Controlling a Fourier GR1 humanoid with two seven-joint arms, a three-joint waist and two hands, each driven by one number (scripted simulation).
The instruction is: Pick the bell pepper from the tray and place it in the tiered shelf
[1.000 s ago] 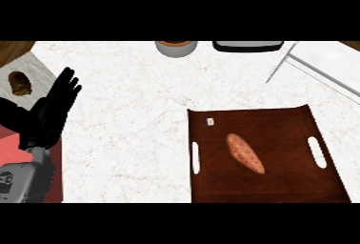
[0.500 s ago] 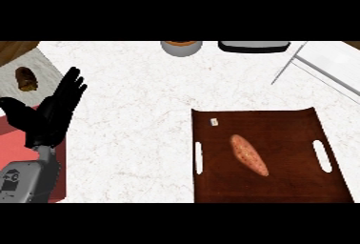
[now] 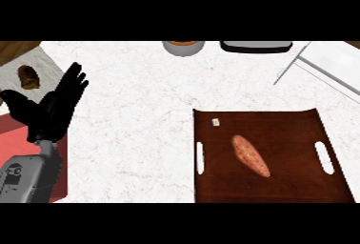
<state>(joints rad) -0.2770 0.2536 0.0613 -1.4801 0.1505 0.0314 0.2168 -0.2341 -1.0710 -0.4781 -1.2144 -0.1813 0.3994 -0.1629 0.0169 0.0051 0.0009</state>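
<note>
Bell pepper, though it looks long, narrow and orange-red with speckles, lies slantwise near the middle of the dark brown tray. The left hand rests at the left, fingers spread.

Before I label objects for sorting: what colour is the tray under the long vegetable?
Dark brown tray, with white slot handles; head view shows it best.

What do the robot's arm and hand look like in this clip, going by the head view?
Only the left side shows: a black left hand with slender fingers and a thumb, on a grey boxy forearm bearing small dark markings. No cables visible. The right hand is out of view.
</note>
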